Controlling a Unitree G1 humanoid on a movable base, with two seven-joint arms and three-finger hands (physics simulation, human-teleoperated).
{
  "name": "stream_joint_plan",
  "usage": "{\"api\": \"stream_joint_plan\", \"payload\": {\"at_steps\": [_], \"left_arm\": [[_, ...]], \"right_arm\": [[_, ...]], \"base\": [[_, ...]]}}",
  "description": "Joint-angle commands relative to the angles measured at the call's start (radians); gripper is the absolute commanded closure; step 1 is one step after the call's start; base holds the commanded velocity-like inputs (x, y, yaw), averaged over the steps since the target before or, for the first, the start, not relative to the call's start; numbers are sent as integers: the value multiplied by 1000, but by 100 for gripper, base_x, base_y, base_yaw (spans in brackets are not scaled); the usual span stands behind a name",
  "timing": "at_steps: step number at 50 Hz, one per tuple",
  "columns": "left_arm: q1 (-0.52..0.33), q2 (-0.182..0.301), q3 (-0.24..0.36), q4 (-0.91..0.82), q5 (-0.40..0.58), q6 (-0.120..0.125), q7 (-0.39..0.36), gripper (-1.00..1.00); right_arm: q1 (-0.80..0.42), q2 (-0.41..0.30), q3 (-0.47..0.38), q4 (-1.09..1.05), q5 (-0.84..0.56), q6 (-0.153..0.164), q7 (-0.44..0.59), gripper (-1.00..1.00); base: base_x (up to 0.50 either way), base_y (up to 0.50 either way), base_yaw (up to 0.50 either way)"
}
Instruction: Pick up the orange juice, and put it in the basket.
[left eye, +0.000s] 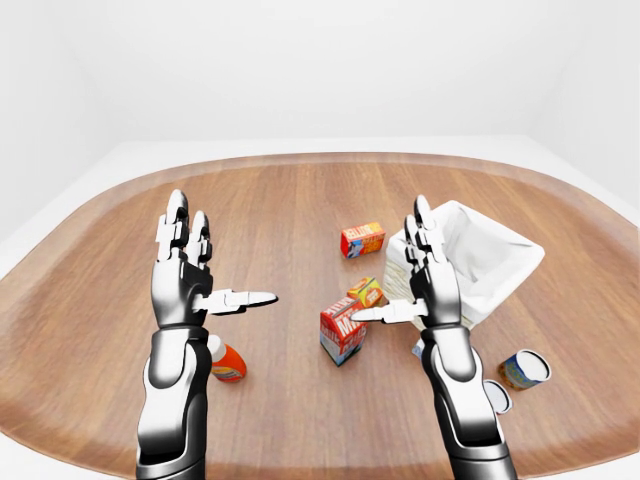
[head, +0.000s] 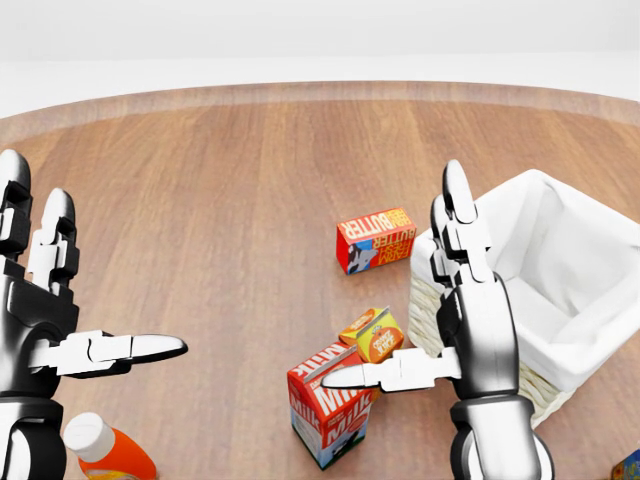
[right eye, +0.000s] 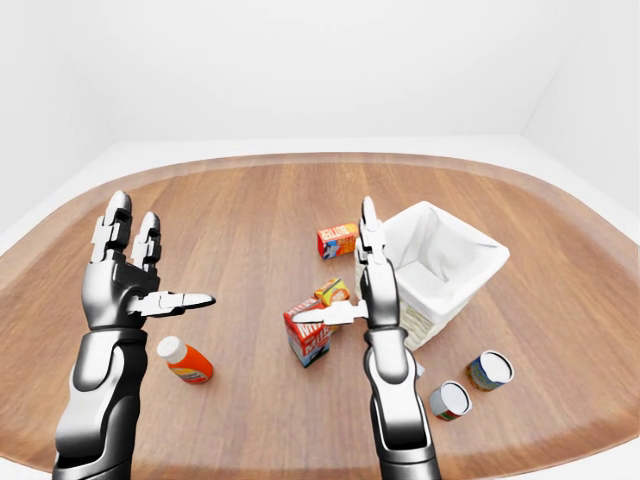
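Juice carton, small and orange-yellow with a gabled top (head: 372, 333), stands on the round brown wooden table (head: 220, 200), tilted a little, its long axis roughly upright. In the head view it sits just left of the white-lined wicker basket (head: 560, 260), just above and right of the red-and-white milk carton (head: 328, 405), and below the red butter box (head: 375, 240) that lies on its side. Whether it touches the milk carton I cannot tell.

The right hand (head: 450, 340) is clearly the nearer one: the juice lies just to its left, level with the palm, a short way above the outstretched thumb, which crosses over the milk carton in this view. That hand is spread wide, fingers (head: 457, 215) pointing up, holding nothing and touching nothing. The left hand (head: 50, 320) is well apart at the view's left edge, likewise splayed and empty, with an orange white-capped bottle (head: 105, 452) lying below it.

Judging by this, the reach calls for the right hand to turn leftward and lower around the carton's sides
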Motion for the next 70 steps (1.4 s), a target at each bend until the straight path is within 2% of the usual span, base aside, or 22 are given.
{"api": "stream_joint_plan", "payload": {"at_steps": [1, 4, 6, 10, 12, 14, 15, 19, 25, 30, 36, 41, 44, 46, 47, 55, 60, 66, 67, 70], "left_arm": [[0, -2, -2, 0, -1, 0, 0, -100], [0, -2, -2, 0, -1, 0, -1, -100], [0, -3, -1, 0, -1, 0, 0, -100], [0, -2, -2, 0, -1, 0, -1, -100], [0, -2, -2, 0, -1, 0, 0, -100], [0, -2, -2, 0, 0, 0, -1, -100], [0, -2, -2, 0, 0, 0, -1, -100], [0, -3, -1, 0, -1, 0, 0, -100], [0, -2, -2, 0, -1, 0, 0, -100], [0, -2, -2, 0, 0, 0, 0, -100], [0, -3, -1, 0, -1, 0, 0, -100], [0, -2, -2, 0, -1, 0, -1, -100], [0, -2, -2, 0, 0, 0, -1, -100], [0, -2, -2, 0, -1, 0, 0, -100], [-1, -3, 0, 2, -2, 0, 0, -100], [-4, -2, -1, 4, -3, 0, 3, -100], [-5, -1, -1, 8, -3, 0, 2, -100], [-3, -2, -3, 3, -2, 0, 4, -100], [-4, -2, -3, 4, -2, 0, 3, -100], [-3, -2, -3, 1, -2, 0, 4, -100]], "right_arm": [[-19, -10, -24, 18, -11, 15, -18, -100], [-34, -18, -19, 18, -78, 20, -29, -100], [-45, -11, -24, 19, -72, 33, -30, -100], [-60, -14, -30, 38, -83, 27, -37, -100], [-65, -12, -29, 33, -88, 41, -38, -100], [-79, -15, -26, 31, -114, 33, -49, -100], [-91, -16, -21, 35, -138, 52, -50, -100], [-133, -18, -17, 97, -199, 38, -62, -100], [-180, -18, -14, 126, -257, 36, -60, -100], [-264, -30, -14, 197, -366, 43, -76, -100], [-443, -55, -24, 356, -494, 76, -78, -100], [-563, -56, -31, 524, -513, 60, -68, -100], [-662, -74, -40, 691, -533, 12, -100, -100], [-715, -91, -35, 780, -565, 3, -110, -100], [-762, -93, -49, 847, -541, -13, -110, -100], [-1000, -130, -28, 1294, -620, -13, -215, -100], [-1134, -156, -17, 1468, -689, -13, -253, -100], [-1195, -156, -32, 1539, -714, -13, -226, -100], [-1220, -159, -1, 1569, -766, -13, -218, -100], [-1244, -156, -16, 1585, -790, -13, -197, -100]], "base": [[0, 0, 0], [0, 0, 0], [0, 0, 0], [0, 0, 0], [0, 0, 0], [0, 0, 0], [0, 0, 0], [0, 0, 0], [0, 0, 0], [0, 0, 0], [0, 0, 0], [0, 0, 0], [0, 0, 0], [0, 0, 0], [0, 0, 0], [0, 0, 0], [0, 0, 0], [0, 0, 0], [0, 0, 0], [0, 0, 0]]}}
